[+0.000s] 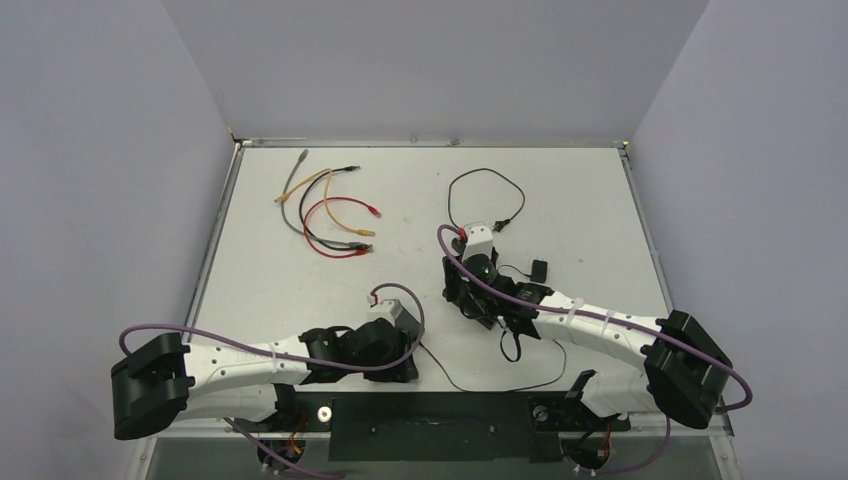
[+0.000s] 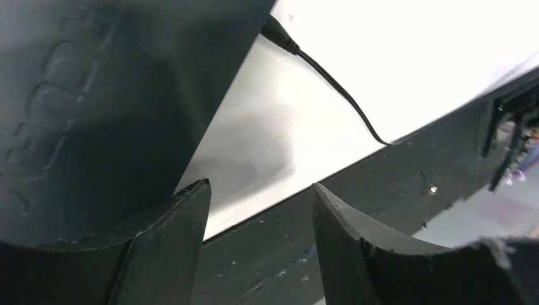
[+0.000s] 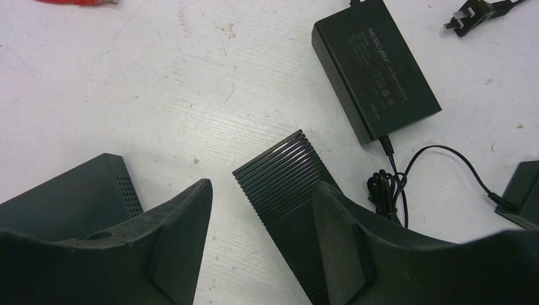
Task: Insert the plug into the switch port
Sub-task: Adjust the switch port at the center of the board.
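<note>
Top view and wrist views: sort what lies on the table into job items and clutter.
Job: patch cables with their plugs; black box with a barrel plug in it, likely the switch.
Lying about: power adapter; wall plug; ribbed black casing.

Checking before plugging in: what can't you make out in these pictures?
Top view: the switch ports, hidden under the left arm; the network cables' plugs, too small.
Left wrist: the black box, cut off by the edge.
Right wrist: the ribbed box, partly behind the jaws.
</note>
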Motion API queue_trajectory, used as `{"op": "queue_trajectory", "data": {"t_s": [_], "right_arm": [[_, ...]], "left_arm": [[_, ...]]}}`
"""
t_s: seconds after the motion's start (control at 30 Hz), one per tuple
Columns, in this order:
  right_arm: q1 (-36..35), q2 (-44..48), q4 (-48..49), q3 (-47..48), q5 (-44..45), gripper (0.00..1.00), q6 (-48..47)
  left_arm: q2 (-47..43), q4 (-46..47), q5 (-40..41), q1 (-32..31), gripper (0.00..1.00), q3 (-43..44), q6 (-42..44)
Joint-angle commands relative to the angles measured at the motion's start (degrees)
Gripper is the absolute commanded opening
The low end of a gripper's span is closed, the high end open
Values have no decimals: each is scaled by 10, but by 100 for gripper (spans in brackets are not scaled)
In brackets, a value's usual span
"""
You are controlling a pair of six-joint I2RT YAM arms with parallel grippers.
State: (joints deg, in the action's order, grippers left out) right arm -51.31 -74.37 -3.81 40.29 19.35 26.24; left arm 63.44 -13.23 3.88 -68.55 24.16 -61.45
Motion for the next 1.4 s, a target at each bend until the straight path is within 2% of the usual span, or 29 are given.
{"op": "queue_trajectory", "data": {"t_s": [0.0,0.23,0.57,0.9,1.17,1.37], "right_arm": [[4,-10,33,7,-30,56,-3],[4,-68,64,52,-98,55,-14],[4,-221,112,176,-196,54,19],[4,-350,136,285,-316,53,58],[5,-391,147,293,-382,54,64],[8,-381,167,252,-407,53,69]], "left_arm": [[-24,-92,95,9,57,19,26],[-78,-124,127,46,57,6,44],[-189,-130,117,79,57,-57,-5],[-217,-130,106,86,57,-79,-23],[-237,-136,112,97,57,-87,-27],[-248,-124,108,118,57,-96,-20]]}}
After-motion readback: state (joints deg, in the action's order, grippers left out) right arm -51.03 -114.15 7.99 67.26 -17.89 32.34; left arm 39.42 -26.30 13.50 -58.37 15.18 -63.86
